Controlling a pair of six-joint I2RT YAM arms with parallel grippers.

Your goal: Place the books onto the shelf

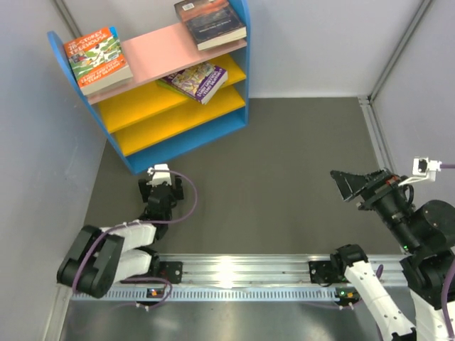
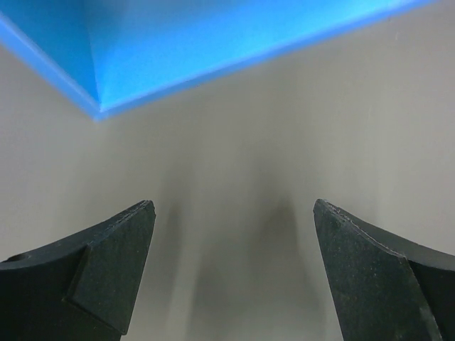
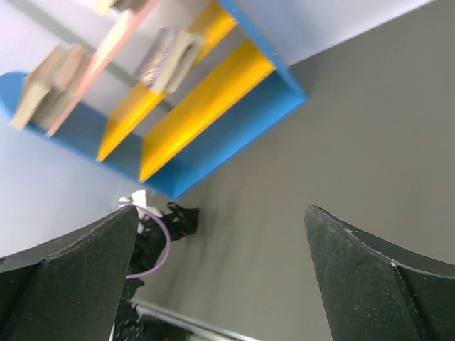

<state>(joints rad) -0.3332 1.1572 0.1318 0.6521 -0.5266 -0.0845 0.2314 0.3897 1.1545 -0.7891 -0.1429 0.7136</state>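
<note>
The shelf (image 1: pixel 192 140) stands at the far left corner of the surface (image 1: pixel 284 156). All the books I can see are on it. A stack with an orange and green cover (image 1: pixel 97 59) lies at the left end of the pink top board (image 1: pixel 160 53). A dark book (image 1: pixel 210 21) lies at the right end. A purple book lies on the upper yellow board (image 1: pixel 135 103). The lower yellow board has nothing on it that I can see. No book lies on the surface.

The left fingers (image 1: pixel 159 172) are wide open and hold nothing. They sit low by the left edge, just in front of the shelf's near corner. The right fingers (image 1: pixel 346 186) are wide open too, with nothing in them. They are near the right edge, well apart from the shelf.

The job looks done, I think. The thing to do now is to pull the arms home. The left arm should go straight back, away from that blue corner, so it does not bump the shelf and shake the dark book off.
</note>
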